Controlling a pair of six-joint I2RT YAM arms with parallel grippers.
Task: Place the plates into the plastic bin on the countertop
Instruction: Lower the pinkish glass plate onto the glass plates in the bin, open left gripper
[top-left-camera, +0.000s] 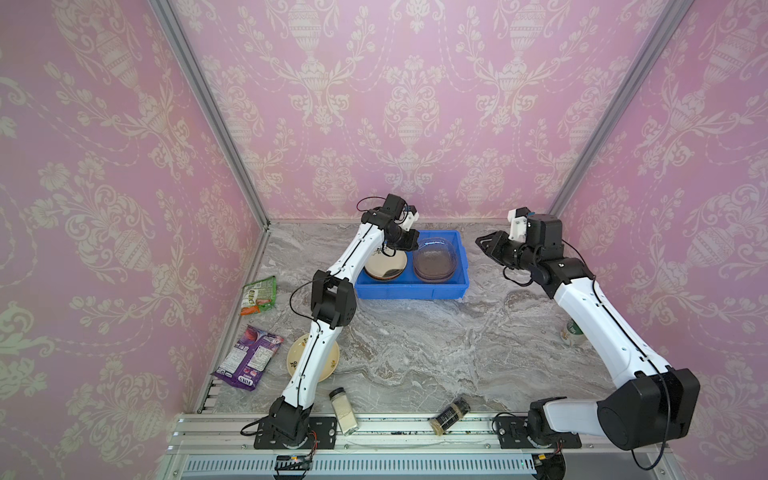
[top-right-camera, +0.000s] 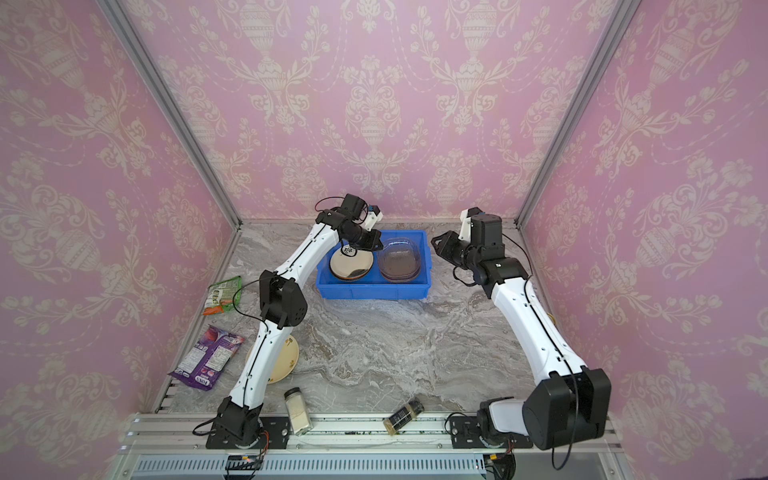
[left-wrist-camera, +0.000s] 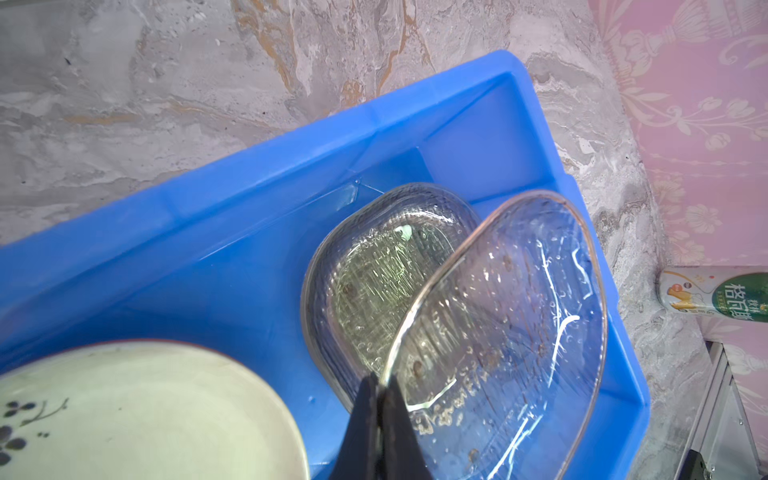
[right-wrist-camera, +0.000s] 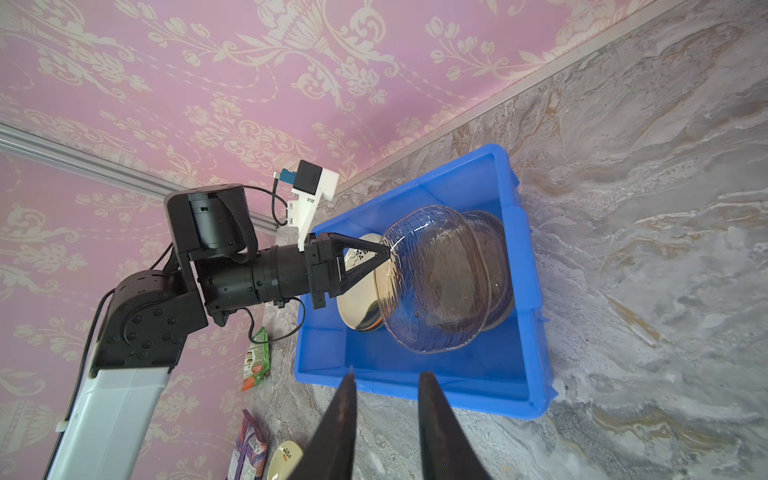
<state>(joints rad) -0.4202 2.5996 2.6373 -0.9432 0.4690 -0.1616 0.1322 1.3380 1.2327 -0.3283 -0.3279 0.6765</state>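
Green snack packet and purple snack packet lie at the left edge of the countertop. Just beside them a cream plate rests on the marble, partly hidden under the left arm. Two spice jars lie along the front edge. Further back stands the blue plastic bin. Its left half holds a cream-topped stack and its right half a glass stack. The left gripper is pinched tight on the rim of a tilted glass plate, held over the glass stack inside the bin. Right of the bin, the right gripper hovers with its jaws apart and nothing between them. A can sits near the right wall.
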